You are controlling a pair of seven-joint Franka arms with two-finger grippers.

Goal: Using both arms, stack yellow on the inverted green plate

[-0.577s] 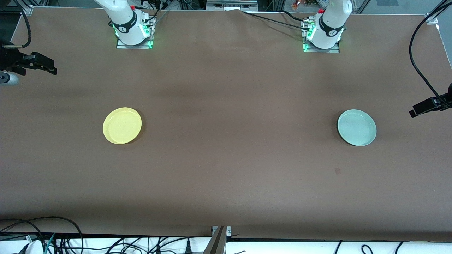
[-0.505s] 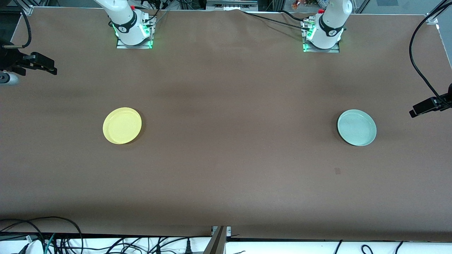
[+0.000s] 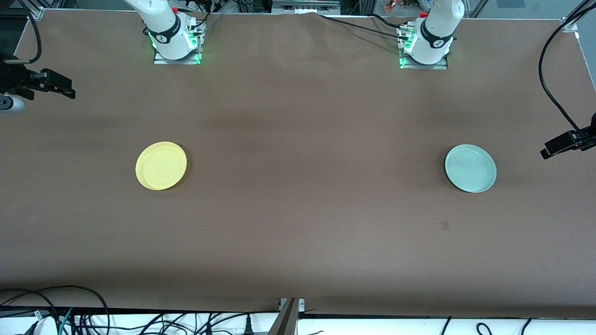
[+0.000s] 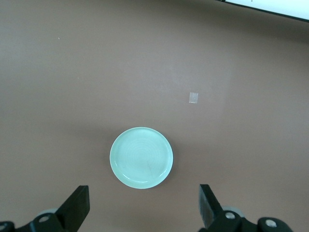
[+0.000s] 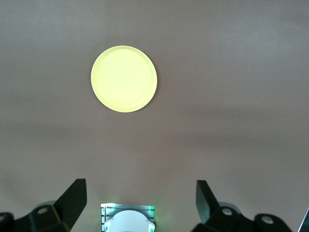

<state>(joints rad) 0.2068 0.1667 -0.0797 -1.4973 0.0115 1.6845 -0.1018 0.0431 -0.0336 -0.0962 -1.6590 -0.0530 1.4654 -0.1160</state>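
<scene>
The yellow plate (image 3: 161, 165) lies rim up on the brown table toward the right arm's end; it also shows in the right wrist view (image 5: 124, 79). The green plate (image 3: 470, 168) lies rim up, hollow side showing, toward the left arm's end; it also shows in the left wrist view (image 4: 141, 157). My right gripper (image 3: 58, 87) (image 5: 140, 186) is open and empty, high in the air at its end of the table. My left gripper (image 3: 561, 144) (image 4: 143, 193) is open and empty, high above the table beside the green plate.
A small pale tape patch (image 3: 445, 225) is stuck on the table nearer to the front camera than the green plate. The arm bases (image 3: 174, 44) (image 3: 426, 46) stand along the table's back edge. Cables hang below the front edge (image 3: 139, 321).
My left gripper has shifted very slightly. Both plates and the right gripper have stayed where they were.
</scene>
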